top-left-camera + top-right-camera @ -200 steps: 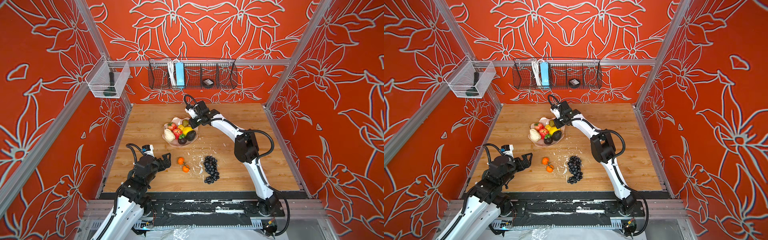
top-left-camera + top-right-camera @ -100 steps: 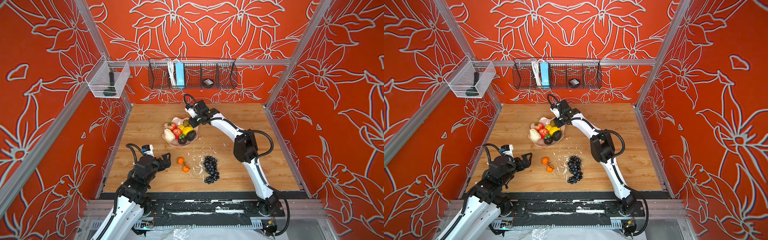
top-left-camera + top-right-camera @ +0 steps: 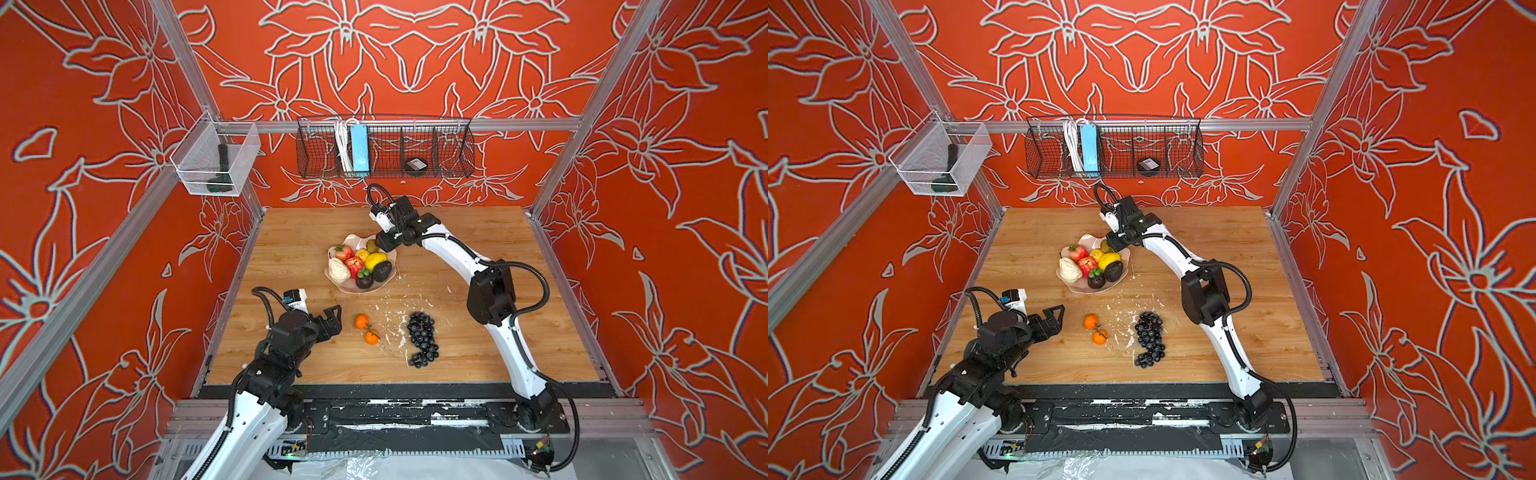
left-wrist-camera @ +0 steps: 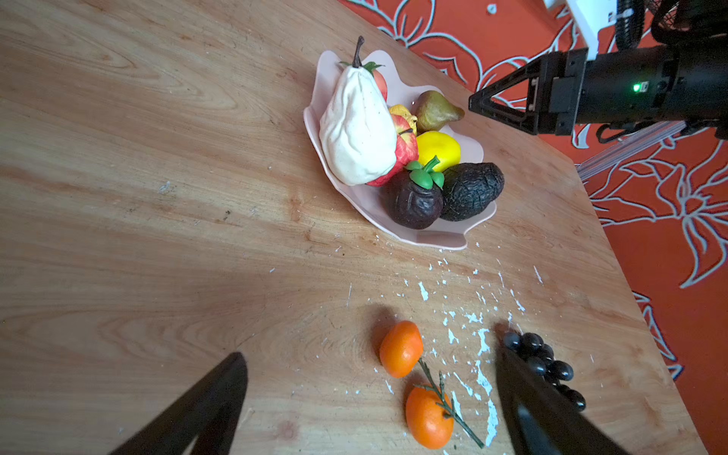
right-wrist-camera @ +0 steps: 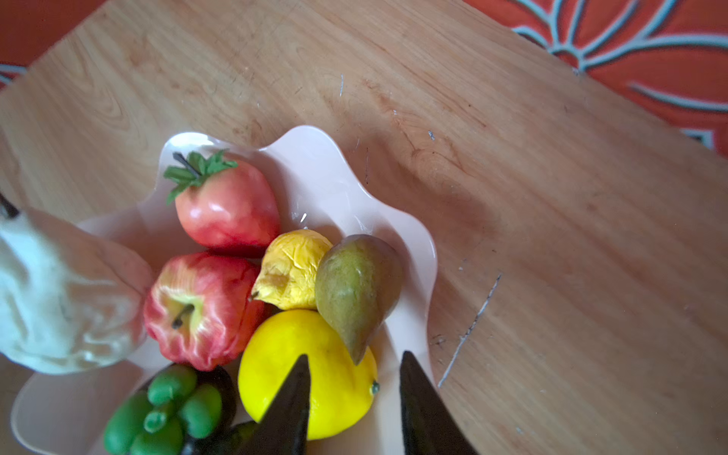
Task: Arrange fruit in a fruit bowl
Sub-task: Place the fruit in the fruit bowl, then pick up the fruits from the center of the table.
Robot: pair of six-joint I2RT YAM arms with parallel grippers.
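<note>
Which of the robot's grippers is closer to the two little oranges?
Left. The left gripper is open right beside the oranges, pointing at them. The right gripper is farther back, above the far side of the pink bowl.

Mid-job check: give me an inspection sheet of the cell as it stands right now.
Surface: wooden table, scuffed.
Job's things: pink bowl holds piled fruit; two oranges and grape bunch lie on the table outside it.
Clutter: white flakes beside the grapes.
Grippers: left gripper open, empty, near the oranges; right gripper open at the bowl's rim, gripping nothing.
Cables: black cable loops on both arms, clear of the fruit.
Surroundings: wire basket and mesh bin on the walls.
</note>
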